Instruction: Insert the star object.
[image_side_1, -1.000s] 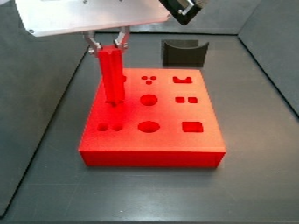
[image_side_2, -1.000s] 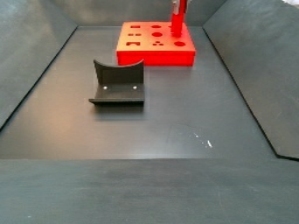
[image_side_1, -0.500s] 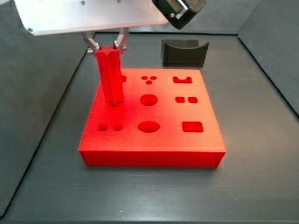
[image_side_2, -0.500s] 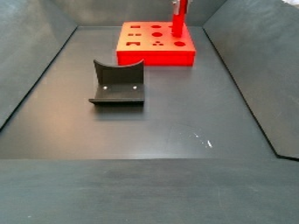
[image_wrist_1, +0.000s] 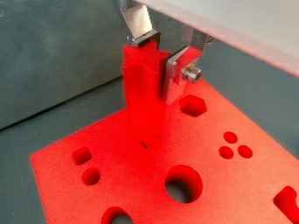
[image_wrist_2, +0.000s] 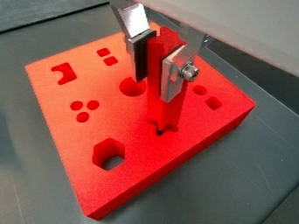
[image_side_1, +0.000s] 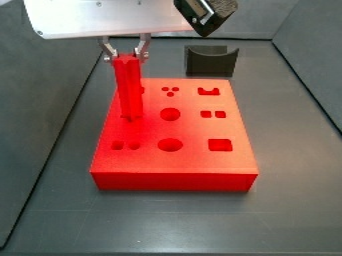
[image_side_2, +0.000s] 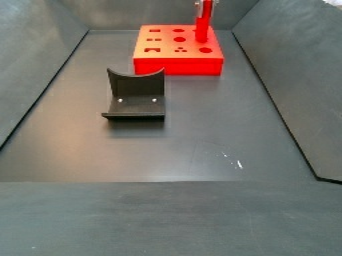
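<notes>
The star object (image_side_1: 128, 90) is a slender bright red peg. It stands upright on the flat red block (image_side_1: 201, 160), near the middle of the block's left side. Its lower end meets the block at a small hole (image_wrist_2: 160, 133); how deep it sits I cannot tell. My gripper (image_side_1: 123, 52) is shut on the peg's top. In both wrist views the silver fingers (image_wrist_1: 181, 74) (image_wrist_2: 179, 74) clamp the peg (image_wrist_1: 145, 101) (image_wrist_2: 166, 96) from two sides, the gripper (image_wrist_1: 162, 54) (image_wrist_2: 158, 63) hanging straight above the block. In a side view the peg (image_side_2: 203, 25) rises from the block (image_side_2: 178, 62) at the far end.
The block has several shaped holes, among them a round one (image_side_1: 171, 145) and a square one (image_side_1: 219, 145). A dark grey curved holder (image_side_1: 210, 60) (image_side_2: 135, 95) stands on the floor apart from the block. Dark sloping walls enclose the floor.
</notes>
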